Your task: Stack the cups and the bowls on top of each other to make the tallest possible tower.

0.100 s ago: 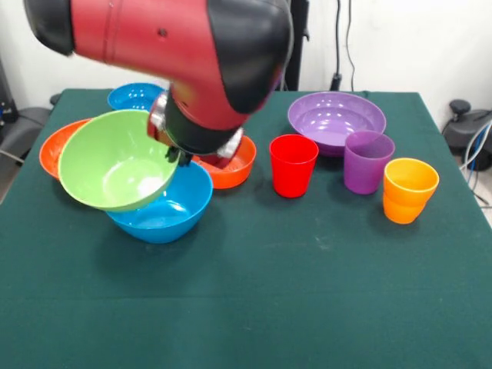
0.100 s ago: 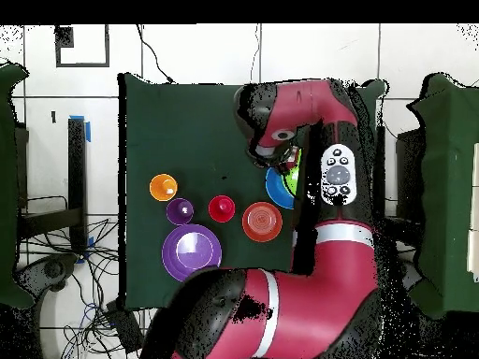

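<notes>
My gripper (image 1: 175,156) is shut on the right rim of the lime green bowl (image 1: 115,161). The bowl hangs tilted, its mouth facing forward, partly over the light blue bowl (image 1: 165,209). Behind the gripper sits a small orange bowl (image 1: 233,167). Another light blue bowl (image 1: 132,95) and a wide orange-red bowl (image 1: 54,146) lie at the left. To the right stand the red cup (image 1: 293,165), the purple cup (image 1: 368,161) and the orange cup (image 1: 409,190), with the wide purple bowl (image 1: 334,117) behind them. In the overhead view the arm hides the gripper and most of the green bowl (image 2: 292,170).
The green cloth-covered table (image 1: 307,292) ends at the left and right of the front view. The arm's bulky red and black links (image 2: 309,112) hang over the left bowls. Cables and equipment lie on the floor beside the table.
</notes>
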Robot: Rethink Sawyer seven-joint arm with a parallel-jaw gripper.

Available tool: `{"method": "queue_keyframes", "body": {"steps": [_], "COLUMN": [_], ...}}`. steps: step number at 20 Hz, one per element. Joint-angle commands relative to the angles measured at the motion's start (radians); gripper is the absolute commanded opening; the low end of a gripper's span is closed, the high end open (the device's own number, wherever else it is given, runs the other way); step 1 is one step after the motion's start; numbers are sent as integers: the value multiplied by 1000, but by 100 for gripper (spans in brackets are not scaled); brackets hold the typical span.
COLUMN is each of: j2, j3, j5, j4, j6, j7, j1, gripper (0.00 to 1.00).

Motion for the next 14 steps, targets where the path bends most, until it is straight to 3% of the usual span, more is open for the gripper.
{"method": "queue_keyframes", "body": {"steps": [1, 14], "j2": [50, 75], "j3": [54, 48], "j5": [-88, -75], "j4": [-140, -232], "j6": [118, 243], "j7": [-308, -371], "j1": [44, 78], "gripper": [0, 0]}}
